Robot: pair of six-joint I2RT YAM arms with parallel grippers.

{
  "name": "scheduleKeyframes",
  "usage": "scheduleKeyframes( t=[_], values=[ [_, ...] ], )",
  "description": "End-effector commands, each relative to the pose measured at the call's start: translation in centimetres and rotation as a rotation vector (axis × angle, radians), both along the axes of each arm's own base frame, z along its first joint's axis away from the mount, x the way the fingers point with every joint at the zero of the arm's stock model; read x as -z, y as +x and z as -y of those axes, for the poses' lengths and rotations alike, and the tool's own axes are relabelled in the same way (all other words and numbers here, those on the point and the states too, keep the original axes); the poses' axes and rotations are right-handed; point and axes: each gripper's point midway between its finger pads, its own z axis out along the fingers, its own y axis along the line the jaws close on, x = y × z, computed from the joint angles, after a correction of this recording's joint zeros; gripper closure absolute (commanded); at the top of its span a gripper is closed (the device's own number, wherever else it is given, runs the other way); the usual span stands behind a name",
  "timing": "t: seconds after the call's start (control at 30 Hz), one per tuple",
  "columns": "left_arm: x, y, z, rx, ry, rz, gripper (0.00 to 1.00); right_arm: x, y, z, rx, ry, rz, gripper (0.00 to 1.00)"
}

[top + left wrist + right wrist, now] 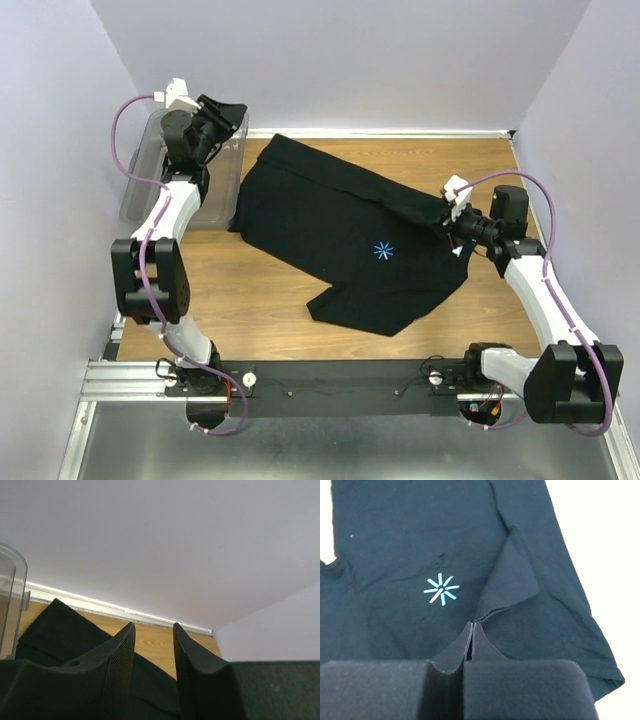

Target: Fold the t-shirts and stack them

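Top external view: a black t-shirt (pixel 340 235) lies spread but skewed and rumpled across the middle of the wooden tabletop (pixel 250 300), its far left corner just beside a clear plastic bin (pixel 140 185). A small blue star mark (pixel 382 250) shows on the cloth toward the right side. The right pincer (pixel 452 222), fingers pressed together, pinches the shirt at its right edge. A ridge of cloth rises from the flat toward it, and the right wrist view shows a folded flap running up to the closed tips. The left pincer (pixel 228 110) hangs above the bin's far end with its fingers spread and nothing between them.

The shirt looks light, thin and limp. It will likely drape, sag and drag wherever it is lifted, and a single pinch point may pull it into a wrinkled tail rather than a clean fold. It is not fragile, and the cloth seems unlikely to slip once a doubled edge is caught. The best holds, by this reading, are hems, shoulder seams or sleeve edges. Taking them at two points well apart, one per arm, would keep the edge taut as it is carried over.
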Motion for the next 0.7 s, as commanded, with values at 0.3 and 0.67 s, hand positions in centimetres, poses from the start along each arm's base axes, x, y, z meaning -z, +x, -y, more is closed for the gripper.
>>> scheduleKeyframes(
  t=[0.3, 0.67],
  values=[
    [-4.9, -10.5, -1.0, 0.033, 0.248, 0.147, 0.53, 2.4, -7.0, -1.4, -0.293, -0.137, -0.032, 0.78],
    [0.6, -20.3, -3.0, -0.076, 0.511, 0.116, 0.44, 0.8, -1.2, -1.4, -0.090, 0.011, -0.168, 0.21]
  ],
)
